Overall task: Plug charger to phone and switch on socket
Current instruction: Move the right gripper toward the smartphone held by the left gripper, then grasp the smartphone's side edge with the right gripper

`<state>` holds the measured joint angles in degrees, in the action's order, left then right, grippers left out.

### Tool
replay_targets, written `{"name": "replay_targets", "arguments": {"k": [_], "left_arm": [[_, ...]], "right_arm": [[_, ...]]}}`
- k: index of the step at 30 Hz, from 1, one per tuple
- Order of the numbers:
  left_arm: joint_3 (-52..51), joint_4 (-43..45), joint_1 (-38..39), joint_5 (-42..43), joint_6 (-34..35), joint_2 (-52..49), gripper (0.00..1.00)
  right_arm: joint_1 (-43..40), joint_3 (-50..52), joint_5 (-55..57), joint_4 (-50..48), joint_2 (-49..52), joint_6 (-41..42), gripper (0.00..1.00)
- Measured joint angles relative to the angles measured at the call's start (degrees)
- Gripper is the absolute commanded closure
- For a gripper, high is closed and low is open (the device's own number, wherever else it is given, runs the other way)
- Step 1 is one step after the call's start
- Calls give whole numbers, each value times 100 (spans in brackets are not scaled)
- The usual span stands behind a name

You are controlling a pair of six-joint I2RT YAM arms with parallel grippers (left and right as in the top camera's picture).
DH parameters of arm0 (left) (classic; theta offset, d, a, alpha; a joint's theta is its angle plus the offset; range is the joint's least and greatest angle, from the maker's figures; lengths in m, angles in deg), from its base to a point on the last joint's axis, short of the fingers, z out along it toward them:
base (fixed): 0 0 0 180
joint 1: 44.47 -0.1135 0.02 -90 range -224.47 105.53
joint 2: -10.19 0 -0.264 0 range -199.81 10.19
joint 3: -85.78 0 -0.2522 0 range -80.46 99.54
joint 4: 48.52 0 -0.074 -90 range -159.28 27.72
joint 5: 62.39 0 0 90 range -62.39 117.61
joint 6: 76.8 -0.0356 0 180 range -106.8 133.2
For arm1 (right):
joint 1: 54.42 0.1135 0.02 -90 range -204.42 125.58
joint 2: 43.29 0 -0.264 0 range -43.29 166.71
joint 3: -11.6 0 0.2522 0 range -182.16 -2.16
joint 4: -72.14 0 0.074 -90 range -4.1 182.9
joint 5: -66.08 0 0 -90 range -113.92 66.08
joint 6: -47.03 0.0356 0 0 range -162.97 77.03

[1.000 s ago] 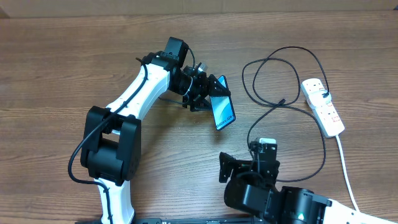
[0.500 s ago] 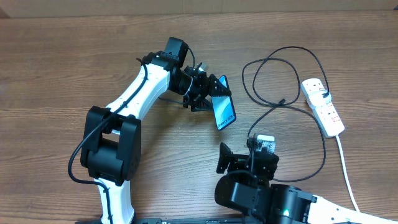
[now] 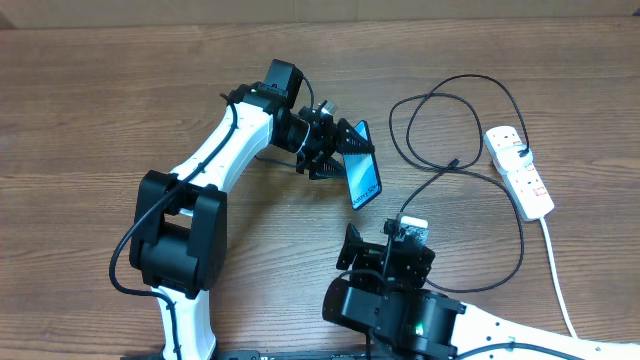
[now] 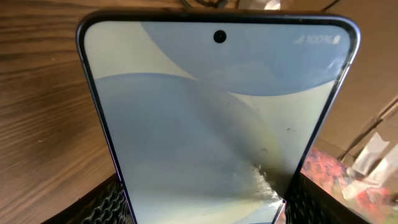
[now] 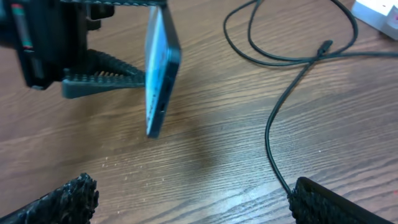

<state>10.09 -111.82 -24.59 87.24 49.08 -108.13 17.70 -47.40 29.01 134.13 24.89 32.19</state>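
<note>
My left gripper (image 3: 335, 150) is shut on the phone (image 3: 362, 178) and holds it tilted above the table's middle. The blue-grey screen fills the left wrist view (image 4: 211, 118). In the right wrist view the phone (image 5: 160, 68) shows edge-on, with the left fingers behind it. The black charger cable (image 3: 470, 130) lies looped on the table at the right, its small connector tip (image 3: 454, 162) loose; the tip also shows in the right wrist view (image 5: 324, 46). The white socket strip (image 3: 520, 170) lies at the far right. My right gripper (image 5: 193, 199) is open and empty, high over the wood near the cable.
The socket's thick white lead (image 3: 558, 280) runs toward the front right edge. The cable (image 5: 277, 143) passes close to my right finger. The right arm's body (image 3: 400, 300) sits at the front.
The right arm has shifted left and forward. The phone has moved slightly to the right in the left gripper's hold.
</note>
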Motion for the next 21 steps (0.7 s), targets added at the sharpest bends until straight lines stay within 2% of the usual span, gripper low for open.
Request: {"name": "replay_targets", "arguments": {"k": [21], "left_arm": [[0,0,0,581,20,0,61]], "right_arm": [[-828,0,44,-866,68,326,0]]}}
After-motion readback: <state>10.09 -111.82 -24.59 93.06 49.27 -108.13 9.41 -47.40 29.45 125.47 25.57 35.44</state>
